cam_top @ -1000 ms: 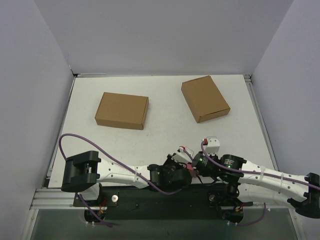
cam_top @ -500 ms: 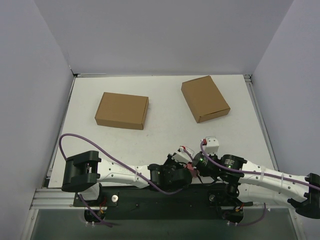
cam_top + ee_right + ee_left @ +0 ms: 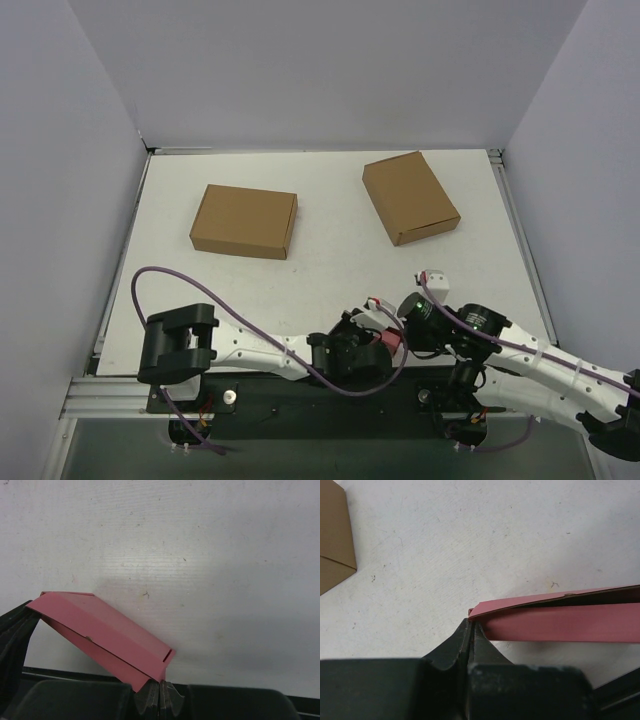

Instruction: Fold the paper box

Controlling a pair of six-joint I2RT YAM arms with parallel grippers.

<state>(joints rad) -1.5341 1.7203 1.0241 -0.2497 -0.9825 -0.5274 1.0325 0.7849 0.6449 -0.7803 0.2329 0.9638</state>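
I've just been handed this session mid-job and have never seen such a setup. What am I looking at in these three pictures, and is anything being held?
These are two robot arms bolted at the near edge of a white table. The wide picture looks down from above and behind them, with the left arm on the left and the right arm on the right. The other two pictures come from a camera on each wrist, looking along that arm's own fingers. Far from the arms lie the left brown box and the right brown box, both untouched. The left fingers are shut on one corner of a pink box of thin card. The right fingers are shut on another corner, so both arms hold it between them.
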